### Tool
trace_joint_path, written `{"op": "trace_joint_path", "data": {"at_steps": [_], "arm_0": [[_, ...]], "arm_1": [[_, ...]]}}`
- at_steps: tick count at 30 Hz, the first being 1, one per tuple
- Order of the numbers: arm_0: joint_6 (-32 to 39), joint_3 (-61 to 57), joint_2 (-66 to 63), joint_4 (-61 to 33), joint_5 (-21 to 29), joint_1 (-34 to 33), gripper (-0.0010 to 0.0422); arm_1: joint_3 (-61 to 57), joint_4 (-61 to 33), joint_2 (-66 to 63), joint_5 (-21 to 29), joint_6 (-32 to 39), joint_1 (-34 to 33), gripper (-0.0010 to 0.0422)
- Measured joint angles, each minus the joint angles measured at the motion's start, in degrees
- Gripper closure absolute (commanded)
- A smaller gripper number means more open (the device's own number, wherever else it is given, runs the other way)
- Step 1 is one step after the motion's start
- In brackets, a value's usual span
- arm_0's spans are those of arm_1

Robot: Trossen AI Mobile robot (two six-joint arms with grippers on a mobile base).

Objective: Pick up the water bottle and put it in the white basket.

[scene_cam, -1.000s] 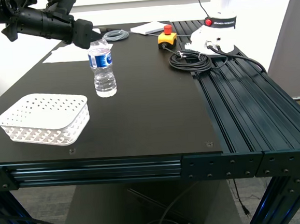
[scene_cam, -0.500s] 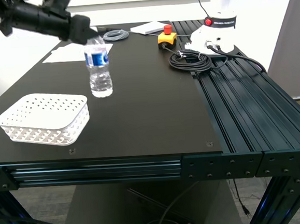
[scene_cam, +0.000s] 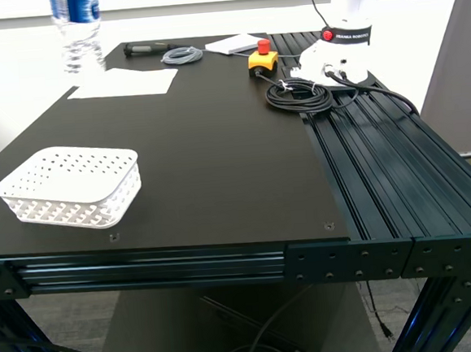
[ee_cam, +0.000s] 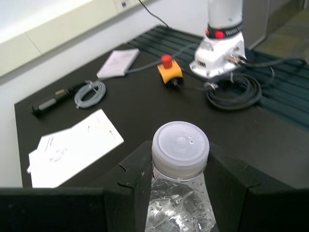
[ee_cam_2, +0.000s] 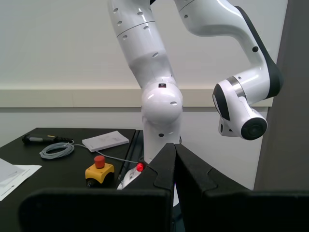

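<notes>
Bottle is up. The water bottle (scene_cam: 76, 29) hangs high at the far left of the exterior view, clear of the tabletop (scene_cam: 217, 145), its top cut off by the frame edge. In the first wrist view our first gripper (ee_cam: 179, 181) has its jaws closed on the bottle just under the white cap (ee_cam: 180, 143), one on each side of the neck. Grip is high and narrow, so we judge the bottle can swing or twist if we move fast.

The white basket (scene_cam: 69, 186) sits empty at the near left of the tabletop, well apart from the bottle and nearer to us. Step in hand: carry toward the near side and lower into it.

How we'd do it well:
- Translate smoothly, keep the bottle upright, no wrist jerks.
- Centre over the perforated floor, not the lattice rim, before descending.
- Go down until the base is on the basket floor; the bottle is taller than the walls, so a drop from height probably tips it out.
- Release only once seated, then lift straight up past the cap.

The paper sheet (scene_cam: 124, 82) lies far left on the tabletop below the bottle; not in the way. Our second gripper (ee_cam_2: 174, 166) has its jaws pressed together on nothing, facing the white arm (ee_cam_2: 161, 72) beyond the yellow e-stop box (ee_cam_2: 98, 170); leave it parked.
</notes>
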Motion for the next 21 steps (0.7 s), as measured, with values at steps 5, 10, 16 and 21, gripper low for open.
{"op": "trace_joint_path", "data": {"at_steps": [5,10,16,21], "arm_0": [[0.00,0.00,0.00,0.00,0.00,0.02,0.0412],[0.00,0.00,0.00,0.02,0.00,0.04,0.0412],[0.00,0.00,0.00,0.00,-0.02,0.02,0.0412],[0.00,0.00,0.00,0.00,0.00,0.00,0.0412]], "arm_1": [[-1.75,-8.41,-6.93,0.00,0.90,0.28,0.0413],[-10.01,-9.60,-15.04,-1.68,0.50,0.52,0.0413],[-21.05,-2.29,-19.26,-1.88,-1.27,0.76,0.0413],[-24.41,2.05,-19.02,-0.90,-2.84,0.87,0.0413]]}}
